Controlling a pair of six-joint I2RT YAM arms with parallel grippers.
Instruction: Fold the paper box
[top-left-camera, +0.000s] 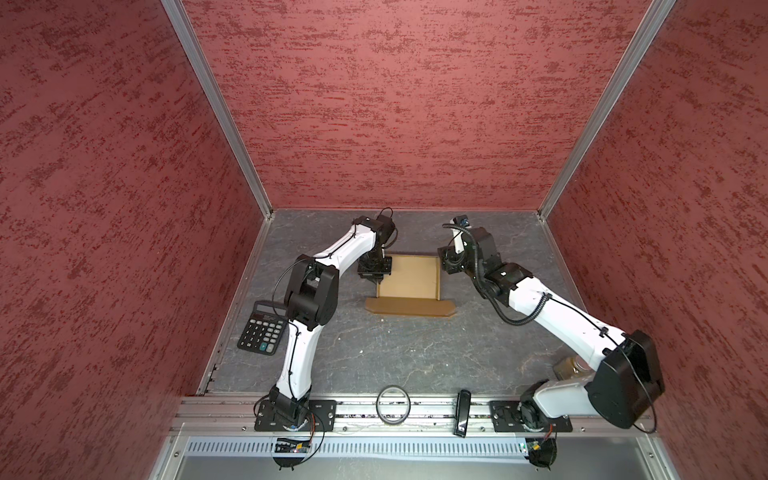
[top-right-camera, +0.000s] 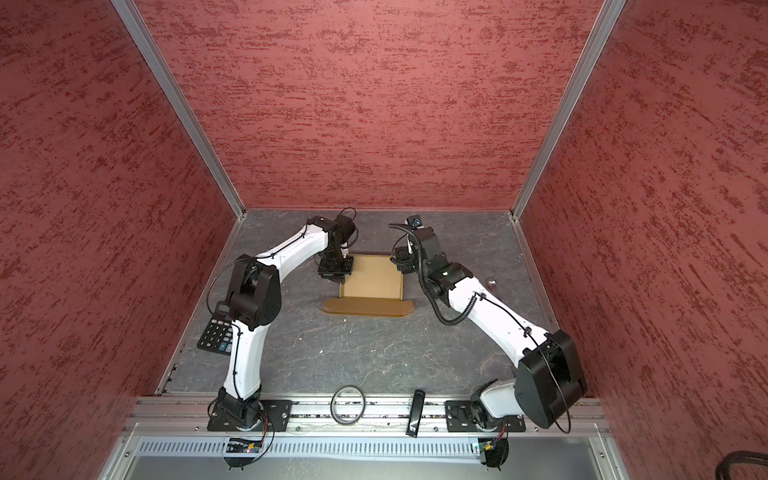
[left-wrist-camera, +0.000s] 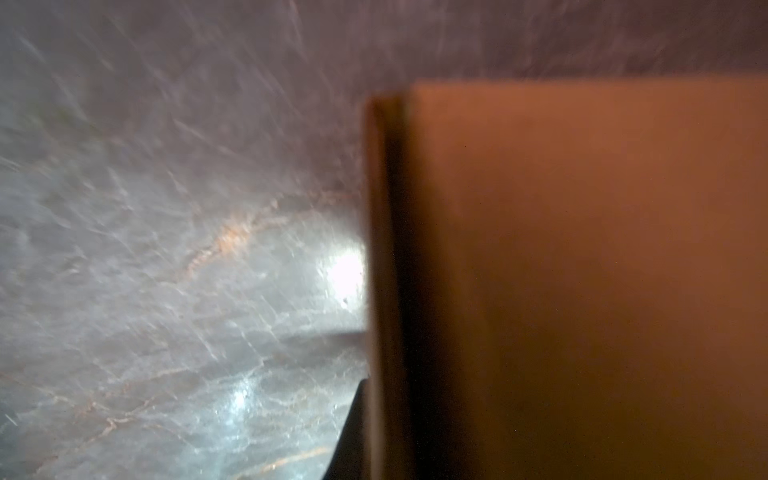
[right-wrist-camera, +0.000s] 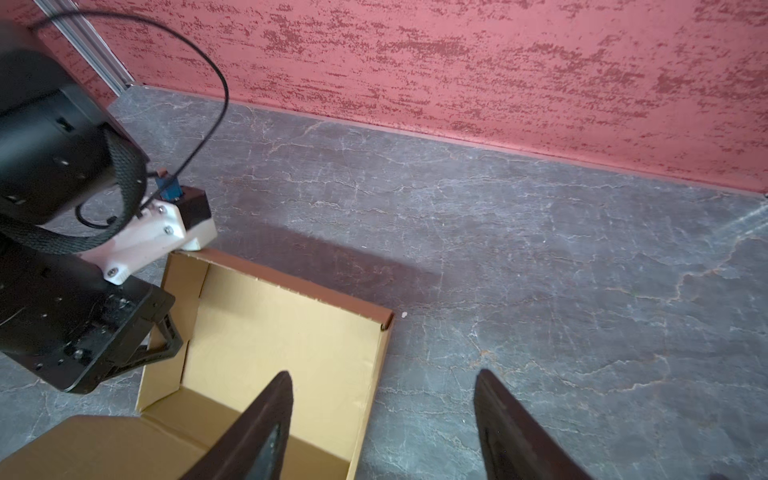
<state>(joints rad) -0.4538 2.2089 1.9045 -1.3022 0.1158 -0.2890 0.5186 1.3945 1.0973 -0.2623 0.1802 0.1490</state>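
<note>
Left pincer (top-left-camera: 376, 279) clamped on paper box (top-left-camera: 411, 277) wall at 9 o'clock; right pincer (right-wrist-camera: 382, 376) open, held above 3 o'clock wall.

I am running a robot test cell: a lab bench boxed in, not a home or a shop. Three walls (top-left-camera: 395, 104) of red textured panel stand between bare aluminium posts (top-left-camera: 216, 104) and close in a grey stone-look tabletop (top-left-camera: 395, 353). Along the near edge runs an aluminium rail (top-left-camera: 357, 415). Both arms (top-left-camera: 552, 307) are bolted to it on black plates (top-left-camera: 326, 415). Below the rail sit small circuit boards (top-left-camera: 291, 448) with loose wires, set in a slotted cable duct (top-left-camera: 415, 448). A calculator (top-left-camera: 262, 328) lies on the tabletop and a ring (top-left-camera: 393, 404) on the rail.
</note>
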